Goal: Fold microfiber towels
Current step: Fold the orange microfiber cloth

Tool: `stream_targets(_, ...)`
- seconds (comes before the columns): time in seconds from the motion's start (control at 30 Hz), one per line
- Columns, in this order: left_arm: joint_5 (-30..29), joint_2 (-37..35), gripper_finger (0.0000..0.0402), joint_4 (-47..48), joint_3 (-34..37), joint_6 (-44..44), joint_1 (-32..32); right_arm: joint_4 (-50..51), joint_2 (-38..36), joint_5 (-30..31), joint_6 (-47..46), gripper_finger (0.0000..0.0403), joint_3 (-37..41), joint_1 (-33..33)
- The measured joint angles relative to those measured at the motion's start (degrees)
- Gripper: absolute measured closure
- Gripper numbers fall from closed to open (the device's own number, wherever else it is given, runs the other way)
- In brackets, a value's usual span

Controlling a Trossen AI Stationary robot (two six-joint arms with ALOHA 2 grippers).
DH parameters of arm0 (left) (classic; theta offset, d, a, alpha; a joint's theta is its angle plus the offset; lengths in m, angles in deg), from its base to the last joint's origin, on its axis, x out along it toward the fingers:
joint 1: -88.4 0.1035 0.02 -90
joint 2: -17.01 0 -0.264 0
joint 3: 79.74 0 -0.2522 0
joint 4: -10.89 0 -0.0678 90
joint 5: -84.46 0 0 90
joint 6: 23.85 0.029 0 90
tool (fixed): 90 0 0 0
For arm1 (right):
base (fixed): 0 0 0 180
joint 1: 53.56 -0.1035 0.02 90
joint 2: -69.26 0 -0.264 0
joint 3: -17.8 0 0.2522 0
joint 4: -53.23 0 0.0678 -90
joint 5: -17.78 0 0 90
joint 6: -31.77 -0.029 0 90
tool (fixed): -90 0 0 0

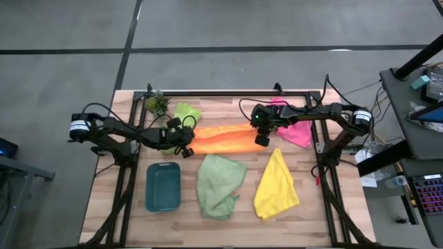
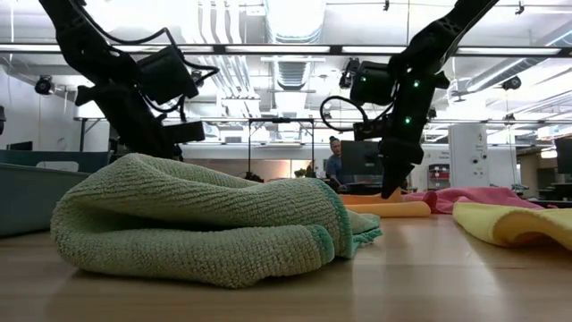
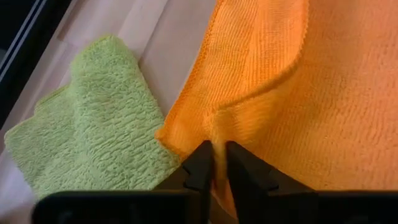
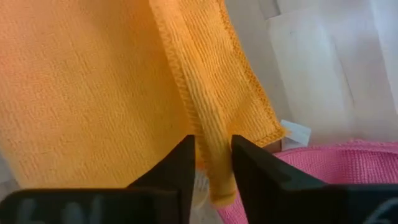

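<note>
My left tool (image 3: 214,163) and right tool (image 4: 213,163) each have their fingers around an edge of the orange towel (image 1: 225,140), stretched between them above the table (image 1: 325,214). The other towels beside them lie unfolded.

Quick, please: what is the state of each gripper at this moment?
Left gripper: closed on the orange towel, at its edge near the lime green towel.
Right gripper: partly open around the orange towel's other edge.

Five plain towels — orange (image 1: 225,140), lime green (image 1: 185,113), pink (image 1: 296,128), pale green (image 1: 219,185), yellow (image 1: 277,185) — and a teal tray (image 1: 163,187).
</note>
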Motion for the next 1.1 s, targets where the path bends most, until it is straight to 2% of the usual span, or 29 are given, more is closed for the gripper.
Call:
stream_targets(0.07, -0.6, 0.0, 0.0335, 0.0, 0.0, 0.0, 0.1, 0.0, 0.0, 1.0, -0.4, 0.0290, 0.0, 0.3)
stream_targets(0.3, -10.9, -0.5, 0.0255, 0.1, -0.3, 0.1, 0.1, 0.9, -1.1, 3.3, -0.4, 0.0261, -1.1, 0.9)
stream_targets(0.43, -11.3, -0.6, 0.0239, 0.2, -0.8, 2.0, 0.1, 2.1, -1.2, 3.3, 0.1, 0.0260, -3.4, 0.9)
stream_targets(0.6, -17.1, -0.7, 0.0237, 0.7, -0.9, 1.9, 0.1, 2.6, -1.3, 3.2, -0.4, 0.0270, -5.6, 0.9)
stream_targets(0.67, -17.2, -1.1, 0.0237, 0.7, -0.9, 2.2, 0.1, 2.9, -1.3, 2.5, -0.5, 0.0274, -6.3, 0.8)
stream_targets(0.73, -13.2, -2.0, 0.0237, 0.7, -0.9, 4.4, 0.1, 3.0, -1.3, 1.2, -1.2, 0.0280, -6.6, 0.5)
stream_targets(0.9, 3.8, -4.4, 0.0237, 0.2, -0.9, 9.3, 0.2, 2.9, -1.3, -2.2, -2.9, 0.0294, -6.3, -0.8)
stream_targets(1.03, 13.5, -4.6, 0.0237, 0.2, -0.5, 10.5, 1.5, -0.2, -1.3, -2.3, -5.1, 0.0306, -5.0, -2.9)
stream_targets(1.1, 15.7, -3.8, 0.0237, -0.5, -0.1, 10.0, 2.4, -4.6, -1.3, -2.4, -5.8, 0.0312, -3.9, -4.3)
